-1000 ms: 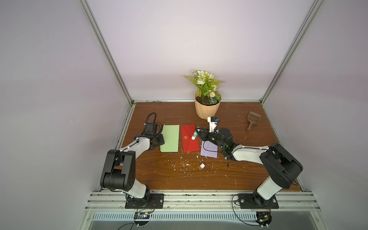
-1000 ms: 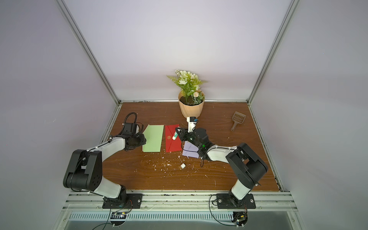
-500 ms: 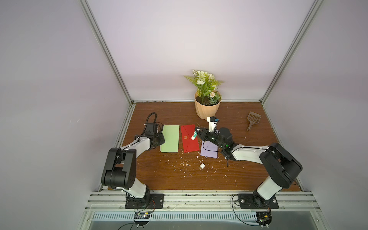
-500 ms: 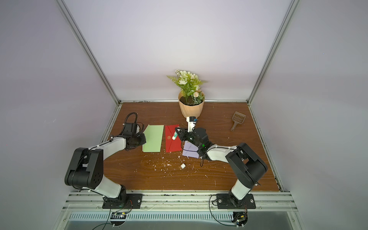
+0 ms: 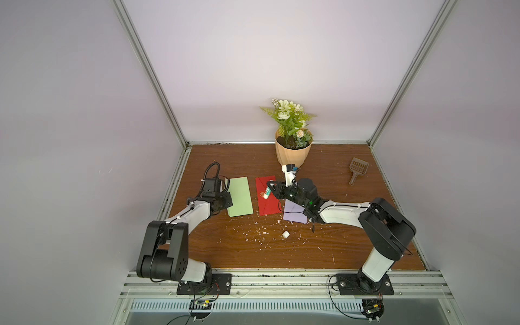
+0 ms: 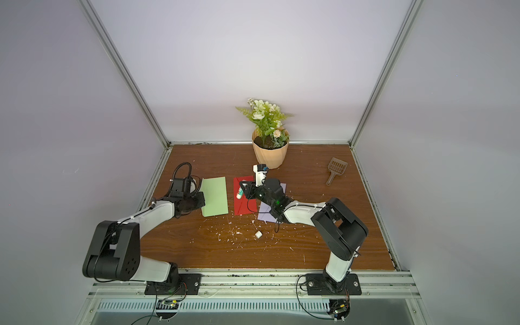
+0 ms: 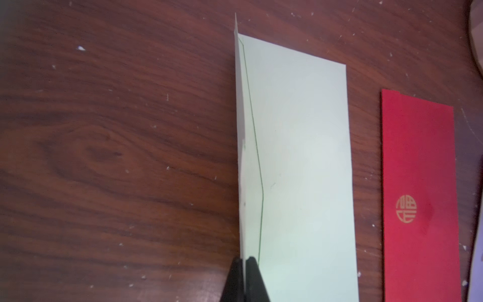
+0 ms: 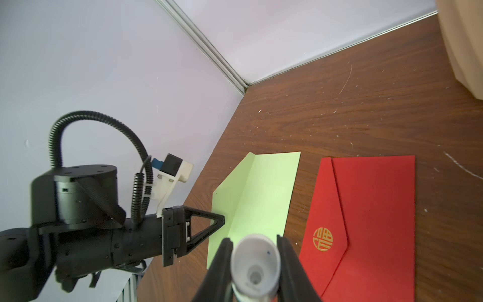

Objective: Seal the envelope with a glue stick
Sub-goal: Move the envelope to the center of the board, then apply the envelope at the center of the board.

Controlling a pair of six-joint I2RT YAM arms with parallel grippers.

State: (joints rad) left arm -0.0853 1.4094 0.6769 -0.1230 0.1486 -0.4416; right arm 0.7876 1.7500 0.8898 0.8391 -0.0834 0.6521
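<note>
A green envelope lies flat on the wooden table, its flap on the left side and lifted. My left gripper is shut on the edge of that flap, which stands up thin between the jaws. My right gripper is shut on the glue stick, a white tube with a green band, uncapped. It hangs tilted above the red envelope.
A purple envelope lies under the right forearm. A small white cap sits on the table among white crumbs. A potted plant stands at the back. A brown scoop lies at the back right.
My left gripper has closed onto the green envelope's flap edge. The right arm with the glue stick has moved a little to the left.
</note>
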